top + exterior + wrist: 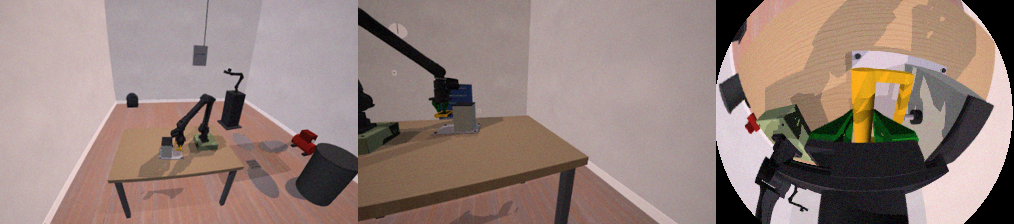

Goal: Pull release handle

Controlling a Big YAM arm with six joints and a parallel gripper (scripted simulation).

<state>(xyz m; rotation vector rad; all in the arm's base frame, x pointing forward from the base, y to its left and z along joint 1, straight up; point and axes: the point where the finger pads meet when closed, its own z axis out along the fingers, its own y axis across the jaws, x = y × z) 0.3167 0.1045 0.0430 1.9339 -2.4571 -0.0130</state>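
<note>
One grey housing block stands just beside my gripper on its flat base plate. I see the arm slanting down, wrist vertical. Directly under the gripper, its fingers are clamped on the yellow release handle.

The gripper points down with green fingers clamped on the yellow handle. Just right of the fingers stands a grey block on a plate. Below lies the table.
</note>
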